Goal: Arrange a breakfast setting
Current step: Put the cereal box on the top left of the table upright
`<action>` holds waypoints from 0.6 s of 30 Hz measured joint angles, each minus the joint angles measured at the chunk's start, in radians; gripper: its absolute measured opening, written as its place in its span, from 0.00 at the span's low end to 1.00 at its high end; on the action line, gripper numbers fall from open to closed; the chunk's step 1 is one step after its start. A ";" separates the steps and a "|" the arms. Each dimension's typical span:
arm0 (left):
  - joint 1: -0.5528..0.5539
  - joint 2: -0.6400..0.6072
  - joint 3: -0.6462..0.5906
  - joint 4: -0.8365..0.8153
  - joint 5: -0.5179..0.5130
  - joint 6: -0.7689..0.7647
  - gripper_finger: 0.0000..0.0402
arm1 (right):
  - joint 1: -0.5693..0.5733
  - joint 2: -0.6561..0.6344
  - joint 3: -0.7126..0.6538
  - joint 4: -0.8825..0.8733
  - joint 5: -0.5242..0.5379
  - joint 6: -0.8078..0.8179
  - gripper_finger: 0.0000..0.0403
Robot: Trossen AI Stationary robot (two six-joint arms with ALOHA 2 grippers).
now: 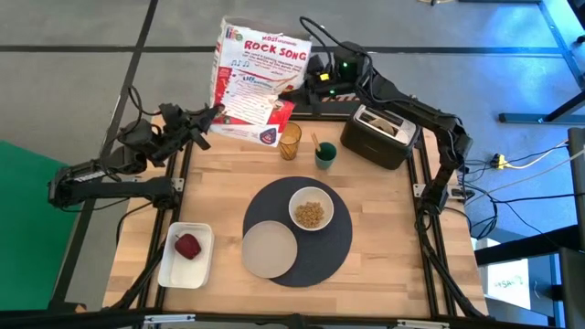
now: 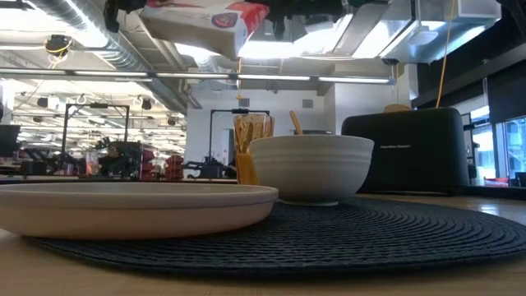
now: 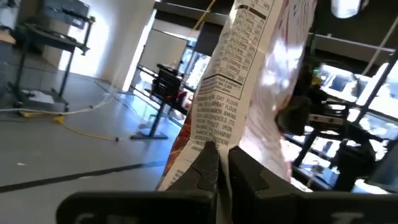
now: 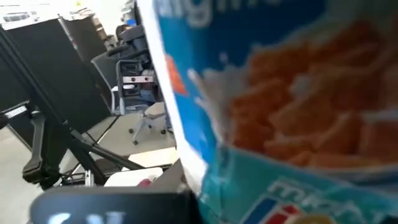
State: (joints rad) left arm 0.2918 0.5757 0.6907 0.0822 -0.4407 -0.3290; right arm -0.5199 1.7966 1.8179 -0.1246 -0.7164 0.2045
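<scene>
A cereal box (image 1: 260, 82) is held in the air over the table's far edge, tilted; it also shows at the top of the low view (image 2: 205, 18). My left gripper (image 1: 212, 116) is shut on its left side and my right gripper (image 1: 306, 89) is at its right side. A round dark grey mat (image 1: 331, 259) carries a small white bowl (image 1: 311, 212) of cereal and a flat white plate (image 1: 270, 249). An amber tumbler (image 1: 290, 142) stands behind the mat. A wooden-handled spoon (image 1: 316, 144) sticks up from a green cup (image 1: 326, 155). My left gripper pinches the box's narrow printed side panel (image 3: 214, 127) between its two fingers (image 3: 205, 163), coming from the table's left. The box is lifted clear of the table and tilted. My right gripper is on the box's right edge (image 1: 294, 91); the box face (image 4: 292, 99) fills its wrist view and hides the place of contact.
A black toaster (image 1: 379, 135) stands at the far right, beside the green cup. A white rectangular tray (image 1: 196, 265) with a red item (image 1: 187, 246) sits at the near left. Bare wood lies left and right of the mat.
</scene>
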 joint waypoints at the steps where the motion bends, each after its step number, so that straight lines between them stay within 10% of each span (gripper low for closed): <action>1: -0.001 -0.001 0.000 -0.007 0.003 -0.004 0.04 | 0.003 0.000 0.000 0.000 -0.006 -0.005 0.13; 18: -0.002 0.031 0.142 -0.121 0.282 -0.077 0.64 | 0.045 -0.028 0.007 -0.113 -0.148 -0.262 0.13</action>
State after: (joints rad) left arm 0.2897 0.6068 0.8326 -0.0391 -0.1586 -0.4061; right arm -0.4745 1.7683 1.8252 -0.2372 -0.8647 -0.0578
